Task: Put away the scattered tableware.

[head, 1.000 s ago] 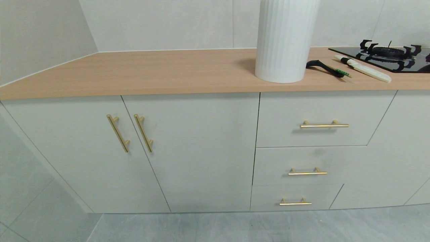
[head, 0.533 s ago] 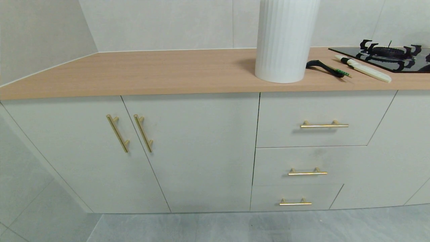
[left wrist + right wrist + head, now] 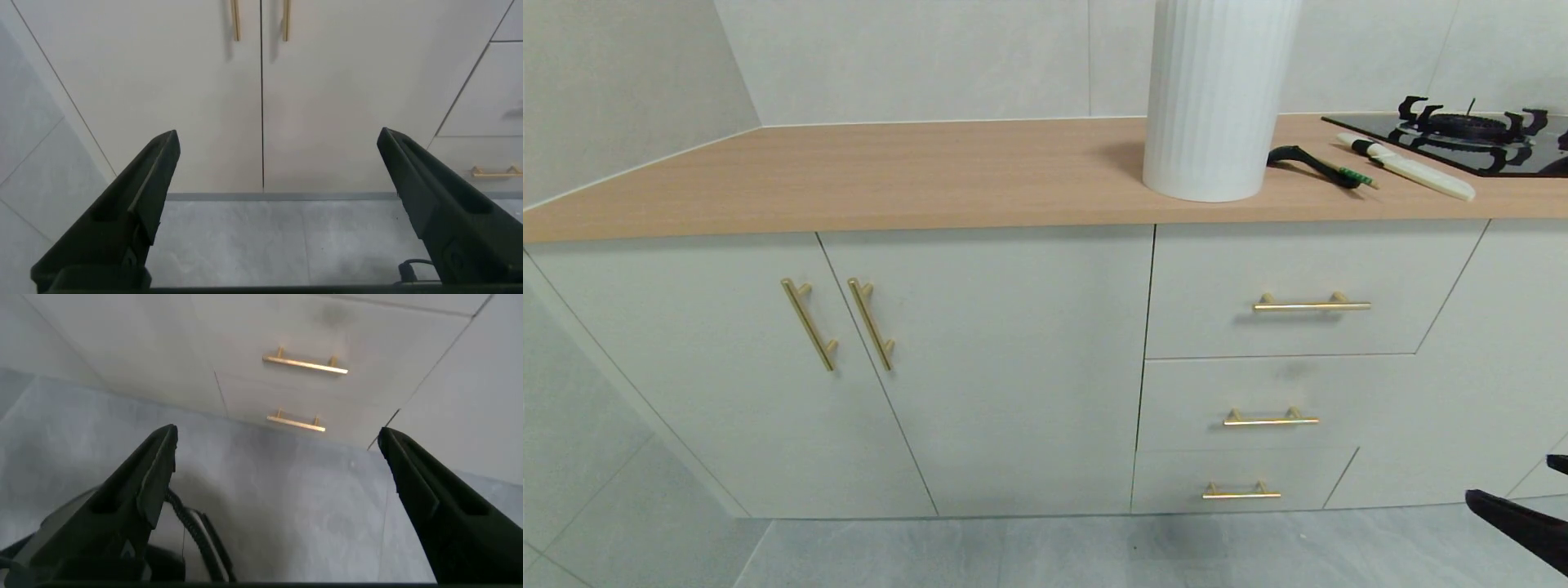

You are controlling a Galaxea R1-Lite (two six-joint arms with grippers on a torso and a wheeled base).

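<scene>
At the counter's (image 3: 890, 175) right end, between white vase (image 3: 1215, 98) and hob (image 3: 1470, 139), black utensil (image 3: 1313, 166) and white-handled utensil (image 3: 1409, 167) lie unmoved. Right gripper (image 3: 1508, 478), fingers apart, newly appears beside the drawers (image 3: 1282, 384); left gripper (image 3: 277, 135) likewise spread.

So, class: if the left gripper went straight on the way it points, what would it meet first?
The left gripper would probably meet the closed cabinet doors, near their seam below the gold handles; depth is unclear.

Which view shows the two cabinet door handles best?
The head view: both cabinet door handles appear whole. The left wrist view catches just their lower ends; the right wrist view faces the drawer handles instead.
</scene>
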